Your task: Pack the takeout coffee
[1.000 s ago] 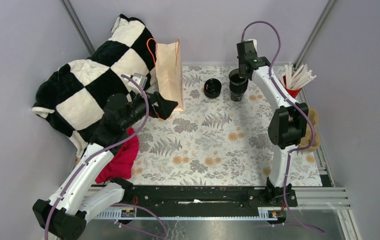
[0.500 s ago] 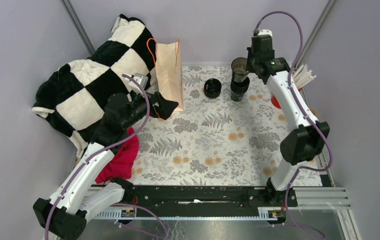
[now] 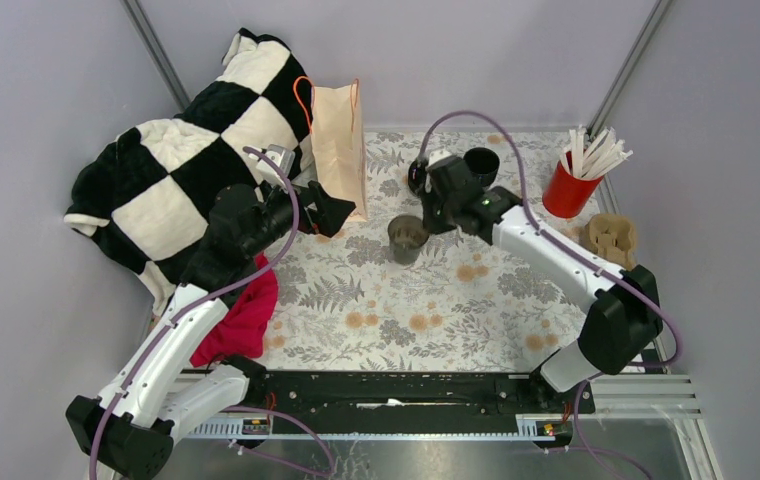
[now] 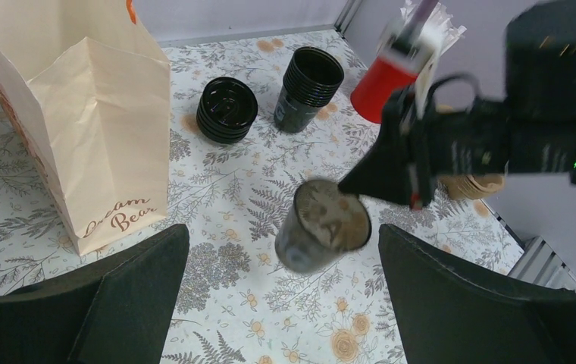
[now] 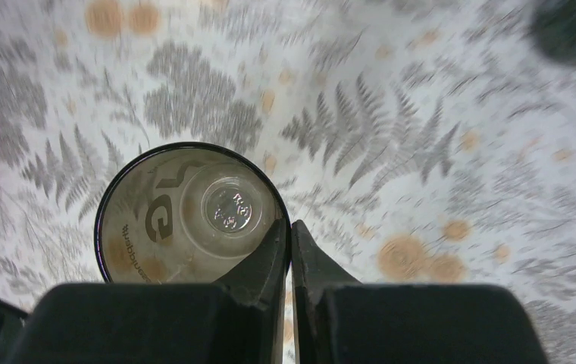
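The fern-printed table (image 3: 436, 300) carried a paper bag (image 4: 80, 144) just ahead-left of the jaws of the left gripper (image 4: 277, 235), a lid stack (image 4: 226, 110) and a cup stack (image 4: 309, 87) farther ahead, a red cup (image 4: 380, 87) and a cardboard carrier (image 3: 611, 238) ahead-right, a checkered blanket (image 3: 186, 170) and a red cloth (image 3: 246, 315) behind them.

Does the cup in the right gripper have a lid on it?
No, the cup is open-topped; its bare inner bottom shows.

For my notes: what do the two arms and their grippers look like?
White links and black joints on the left arm and right arm, a purple cable looped along each. Black left gripper and right gripper, with wedge-shaped fingers. A green light shows near the right wrist.
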Motion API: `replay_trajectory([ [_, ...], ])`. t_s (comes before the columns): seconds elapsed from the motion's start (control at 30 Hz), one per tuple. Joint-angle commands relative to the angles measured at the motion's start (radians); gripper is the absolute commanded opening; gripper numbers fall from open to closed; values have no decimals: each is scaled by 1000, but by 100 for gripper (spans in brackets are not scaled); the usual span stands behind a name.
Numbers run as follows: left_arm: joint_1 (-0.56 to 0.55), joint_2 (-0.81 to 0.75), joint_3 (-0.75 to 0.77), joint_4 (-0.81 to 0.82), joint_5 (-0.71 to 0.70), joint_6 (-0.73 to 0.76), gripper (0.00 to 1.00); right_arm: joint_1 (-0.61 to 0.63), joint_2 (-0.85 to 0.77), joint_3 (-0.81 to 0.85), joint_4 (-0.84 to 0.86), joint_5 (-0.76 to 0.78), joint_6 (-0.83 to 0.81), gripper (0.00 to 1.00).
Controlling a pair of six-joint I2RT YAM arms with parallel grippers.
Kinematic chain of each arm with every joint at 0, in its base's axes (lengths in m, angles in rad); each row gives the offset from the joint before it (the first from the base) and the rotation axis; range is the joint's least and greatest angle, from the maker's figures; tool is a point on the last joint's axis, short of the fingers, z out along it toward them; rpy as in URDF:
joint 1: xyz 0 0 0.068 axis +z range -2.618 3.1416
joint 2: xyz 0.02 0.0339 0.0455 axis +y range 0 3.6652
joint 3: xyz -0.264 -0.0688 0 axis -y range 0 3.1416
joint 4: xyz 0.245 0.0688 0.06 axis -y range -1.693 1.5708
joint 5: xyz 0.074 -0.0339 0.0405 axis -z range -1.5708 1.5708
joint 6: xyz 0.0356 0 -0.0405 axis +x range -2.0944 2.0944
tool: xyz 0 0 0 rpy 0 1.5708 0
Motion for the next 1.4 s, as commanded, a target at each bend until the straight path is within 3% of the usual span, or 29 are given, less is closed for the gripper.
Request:
replay_trajectory([
  [0.0, -1, 2, 44, 19, -13, 3, 99, 63, -14, -94, 87, -28, 62, 0],
  [0.3, -3, 5, 44, 19, -2, 0, 99, 129, 20, -206, 184, 28, 96, 0],
  [0.7, -3, 3, 44, 19, 0, 0, 99, 181, 90, -212, 177, 178, 87, 0],
  [0.73, -3, 3, 44, 19, -1, 0, 99, 182, 88, -214, 179, 181, 87, 2],
  [0.87, -3, 5, 44, 18, 1, 1, 99, 183, 52, -207, 173, 174, 90, 28],
  [1.07, -2, 9, 46, 19, 5, 3, 99, 174, 9, -57, 91, 206, 42, 60],
  [1.2, -3, 8, 48, 18, 10, 3, 99, 59, 80, 45, 160, 173, 2, 63],
  [1.37, -4, 6, 47, 18, 7, 4, 99, -63, 325, 246, 224, 199, -47, 63],
])
